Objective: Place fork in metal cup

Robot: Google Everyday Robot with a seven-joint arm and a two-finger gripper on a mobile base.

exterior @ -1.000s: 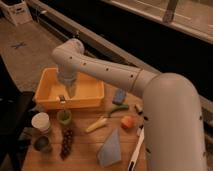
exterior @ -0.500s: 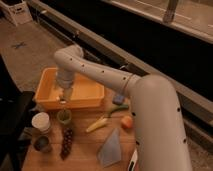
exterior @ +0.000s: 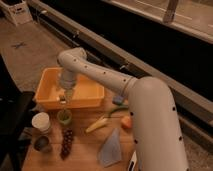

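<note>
Elbow swung nearer, your tool hangs at the yellow bin's front rim, above the green cup; you cannot tell if it grips. Just beneath, the fork seems to glint: light, stiff, slippery, so pinch mid-handle. Near the bench's front, the metal cup waits.

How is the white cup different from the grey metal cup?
The white cup is bright white; the metal cup is dull grey and dark inside. The white cup looks slightly bigger. It stands nearer the yellow bin; the metal cup sits in front of it. Both stand upright. The pincer hangs over the bin's front rim, touching neither.
</note>
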